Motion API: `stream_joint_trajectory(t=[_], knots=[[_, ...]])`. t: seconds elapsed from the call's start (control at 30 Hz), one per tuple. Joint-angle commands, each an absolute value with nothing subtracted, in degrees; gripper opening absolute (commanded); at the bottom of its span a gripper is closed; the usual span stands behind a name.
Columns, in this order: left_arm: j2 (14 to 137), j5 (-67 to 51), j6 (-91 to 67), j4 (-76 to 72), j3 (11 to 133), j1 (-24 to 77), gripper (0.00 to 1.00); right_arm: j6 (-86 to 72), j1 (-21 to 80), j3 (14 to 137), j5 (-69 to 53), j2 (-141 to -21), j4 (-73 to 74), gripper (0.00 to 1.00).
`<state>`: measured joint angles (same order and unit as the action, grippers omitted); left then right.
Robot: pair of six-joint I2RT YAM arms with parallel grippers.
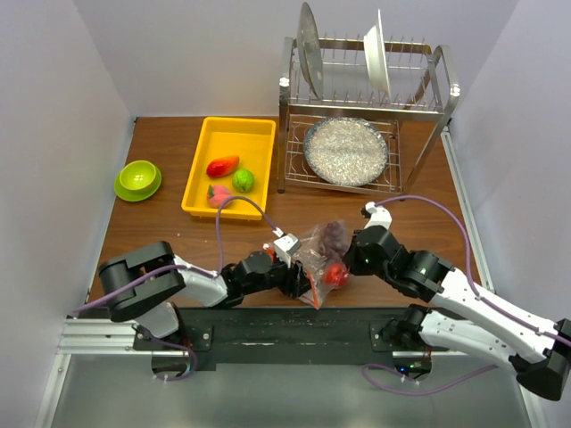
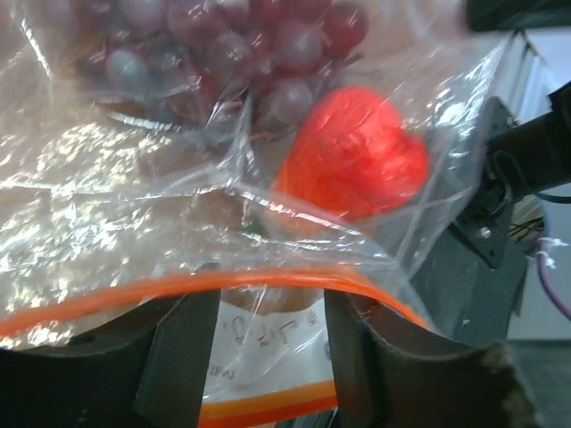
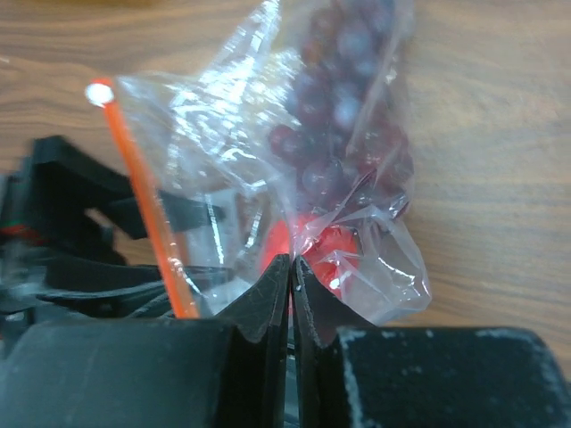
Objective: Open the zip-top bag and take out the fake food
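Note:
The zip-top bag lies at the near middle of the table, between both grippers. It holds a purple grape bunch and a red tomato. My left gripper is open, its fingers spread in the bag's mouth, one orange zip strip across their tips and the other behind them. Grapes and tomato show through the plastic. My right gripper is shut on a fold of the bag by the tomato, below the grapes.
A yellow tray at the back left holds an orange-red piece, a green fruit and a pink peach. A lime-green bowl stands left of it. A metal dish rack with plates stands at the back right.

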<state>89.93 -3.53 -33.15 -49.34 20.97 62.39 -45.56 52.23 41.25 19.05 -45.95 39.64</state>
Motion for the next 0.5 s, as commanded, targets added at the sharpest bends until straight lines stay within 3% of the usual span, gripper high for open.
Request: stream_joint_trajectory(t=[0.0,0.03,0.1,0.13,0.2,0.47], knots=[[91.31,-4.75,-31.29,-58.45,20.83,62.58,0.42,-50.18,52.47,37.28,23.81,-45.36,45.34,0.11],[91.67,-4.4,-32.16,-58.27,21.0,62.58,0.34,-51.58,52.38,36.57,24.25,-44.83,45.79,0.21],[92.02,-3.17,-33.48,-58.01,20.83,62.58,0.14,-52.38,52.3,35.43,25.4,-42.47,46.75,0.34],[92.2,-2.82,-34.62,-57.66,20.57,62.58,0.1,-52.64,52.38,35.51,25.31,-41.76,47.19,0.43],[92.46,-1.5,-35.94,-56.52,20.83,62.58,0.0,-52.65,52.47,36.82,25.31,-40.26,48.42,0.47],[92.9,-0.7,-38.93,-56.07,19.16,62.67,0.0,-51.24,56.06,41.4,23.11,-45.17,47.29,0.55]])
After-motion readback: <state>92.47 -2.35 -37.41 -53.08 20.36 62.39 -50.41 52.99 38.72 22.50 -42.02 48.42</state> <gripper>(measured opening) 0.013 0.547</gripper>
